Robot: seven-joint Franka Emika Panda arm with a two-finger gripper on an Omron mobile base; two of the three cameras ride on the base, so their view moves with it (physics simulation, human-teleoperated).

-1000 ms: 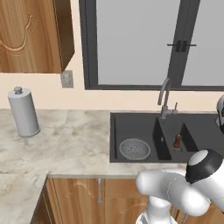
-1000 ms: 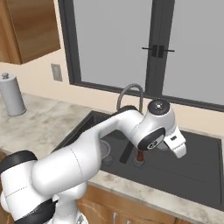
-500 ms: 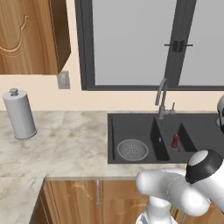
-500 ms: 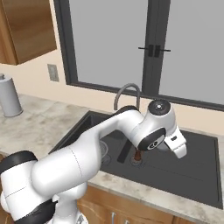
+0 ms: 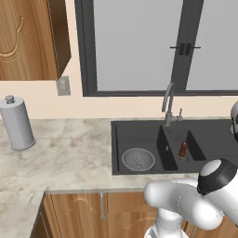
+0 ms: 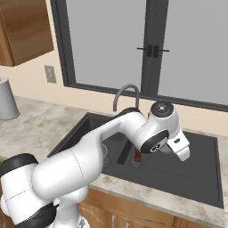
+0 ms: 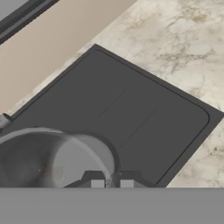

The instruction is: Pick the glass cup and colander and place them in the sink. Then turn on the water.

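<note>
Pincer [image 7: 111, 183]: nearly closed, tips appear to pinch wall of translucent grey cylindrical glass cup [image 7: 61, 162], lower left of hand view, above dark charcoal double-basin sink [image 5: 139, 132]. Round grey perforated metal colander [image 5: 138, 159] lies in basin, centre of left base view. Risk: thin wall pinch; cup may pivot or slip, then topple on release.

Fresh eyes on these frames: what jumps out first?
The big white robot arm bending across the dark charcoal double-basin sink, its shut gripper right over a translucent grey glass cup. Next, the round perforated grey colander lying in the left basin, beside the tall grey faucet; no water runs from it.
</note>
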